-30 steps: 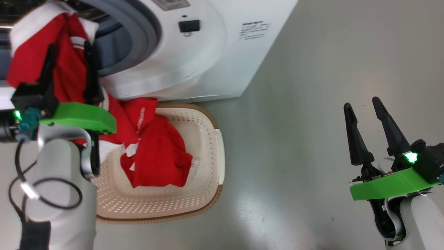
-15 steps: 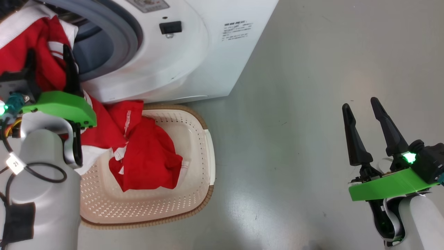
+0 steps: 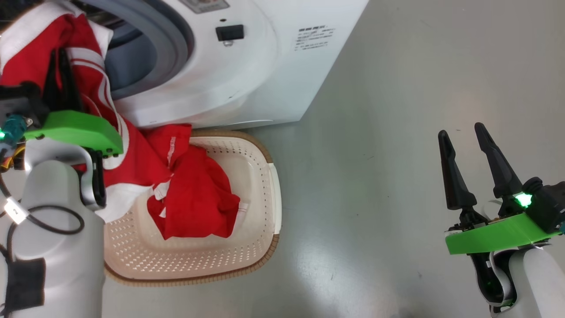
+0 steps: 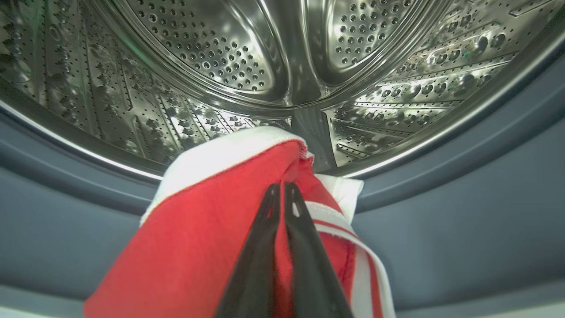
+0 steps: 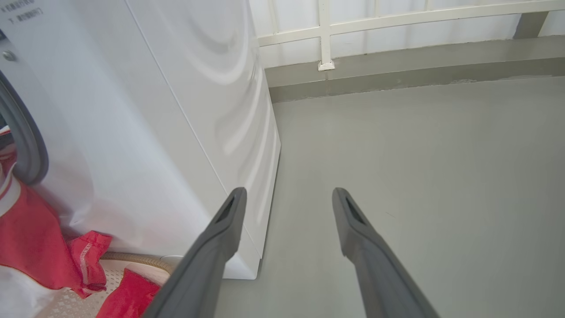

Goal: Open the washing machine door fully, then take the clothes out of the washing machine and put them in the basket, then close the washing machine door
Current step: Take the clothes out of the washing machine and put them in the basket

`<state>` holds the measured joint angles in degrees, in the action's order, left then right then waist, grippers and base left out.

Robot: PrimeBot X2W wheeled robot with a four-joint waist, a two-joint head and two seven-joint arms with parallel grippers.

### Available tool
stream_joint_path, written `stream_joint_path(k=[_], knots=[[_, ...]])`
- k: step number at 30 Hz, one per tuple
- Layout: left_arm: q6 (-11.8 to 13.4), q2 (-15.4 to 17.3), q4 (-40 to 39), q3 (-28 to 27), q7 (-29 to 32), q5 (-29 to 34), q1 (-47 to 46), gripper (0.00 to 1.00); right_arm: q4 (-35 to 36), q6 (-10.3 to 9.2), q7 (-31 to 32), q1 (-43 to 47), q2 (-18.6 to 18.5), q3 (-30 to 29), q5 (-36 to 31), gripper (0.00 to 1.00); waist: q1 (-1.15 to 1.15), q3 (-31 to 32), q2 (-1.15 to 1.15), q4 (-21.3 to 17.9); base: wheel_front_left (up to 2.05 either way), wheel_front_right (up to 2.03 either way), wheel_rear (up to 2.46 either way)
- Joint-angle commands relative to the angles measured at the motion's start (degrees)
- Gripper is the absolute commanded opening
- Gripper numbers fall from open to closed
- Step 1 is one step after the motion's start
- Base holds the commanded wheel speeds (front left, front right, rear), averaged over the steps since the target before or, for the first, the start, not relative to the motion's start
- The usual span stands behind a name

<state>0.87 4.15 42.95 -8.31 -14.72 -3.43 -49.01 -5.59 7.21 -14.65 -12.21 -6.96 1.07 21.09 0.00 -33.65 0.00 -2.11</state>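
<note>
Cable tag (image 3: 15, 210) starts with "2"; print (image 3: 314, 39) on the washing machine (image 3: 273, 88) is illegible.

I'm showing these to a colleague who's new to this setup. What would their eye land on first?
The bright red clothes with white trim, spilling from the mouth of the big white front-loading washing machine at upper left into the cream perforated plastic basket below it. Next, the left gripper, shut on that red fabric before the shiny steel drum. The right gripper hangs open at lower right.
</note>
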Motion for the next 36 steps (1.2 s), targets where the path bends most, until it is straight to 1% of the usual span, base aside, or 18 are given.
stream_joint_path(k=[1,7,13,16,20,23,26,31,36], knots=[[-0.5,1.7,-2.3,-1.4,-0.3,0.2,2.5,0.00,1.2,0.28,-0.3,-0.2,-0.3,1.0,-0.4,1.00,0.00,0.2,0.00,0.4,0.00,0.00,0.00],[-1.5,0.2,-5.9,-1.7,-0.3,-0.4,6.2,0.00,1.0,0.28,-0.3,0.0,-0.2,0.6,-0.5,1.00,0.00,1.1,0.00,1.6,0.00,0.00,0.00],[-2.5,-1.1,-10.4,-0.8,-0.3,-1.4,13.7,0.00,0.9,0.28,-0.3,0.6,-0.2,0.5,-0.5,1.00,0.00,2.6,0.00,2.9,0.00,0.00,0.00],[-2.5,-1.2,-12.1,0.9,-0.3,-3.5,17.0,0.00,0.8,0.28,-0.3,0.9,-0.2,0.4,-0.5,1.00,0.00,3.1,0.00,3.3,0.00,0.00,0.00],[-1.2,-1.2,-13.6,4.8,-0.3,-8.0,21.1,0.00,0.6,0.28,-0.3,1.2,-0.2,0.3,-0.5,1.00,0.00,3.6,0.00,3.6,0.00,0.00,0.00],[-0.3,-1.3,-13.1,7.7,-0.3,-10.3,23.5,0.00,0.8,0.28,-0.3,1.4,-0.1,0.3,-0.6,1.00,0.00,3.5,0.00,3.8,0.00,0.00,0.00],[-0.3,-1.3,-12.0,10.6,-0.3,-12.2,25.1,0.00,1.0,0.28,-0.3,1.3,-0.2,0.2,-0.5,1.00,0.00,3.0,0.00,3.9,0.00,0.00,0.00],[-0.7,-1.3,-8.5,13.8,-0.3,-14.4,24.7,0.00,1.4,0.28,-0.3,0.6,-0.5,0.2,-0.4,1.00,0.00,1.3,0.00,3.7,0.00,0.00,0.00],[-1.8,-1.3,-3.5,15.8,-0.3,-16.4,23.2,0.00,1.6,0.28,-0.3,0.4,-0.4,-0.1,-0.5,1.00,0.00,-0.1,0.00,3.1,0.00,0.00,0.00]])
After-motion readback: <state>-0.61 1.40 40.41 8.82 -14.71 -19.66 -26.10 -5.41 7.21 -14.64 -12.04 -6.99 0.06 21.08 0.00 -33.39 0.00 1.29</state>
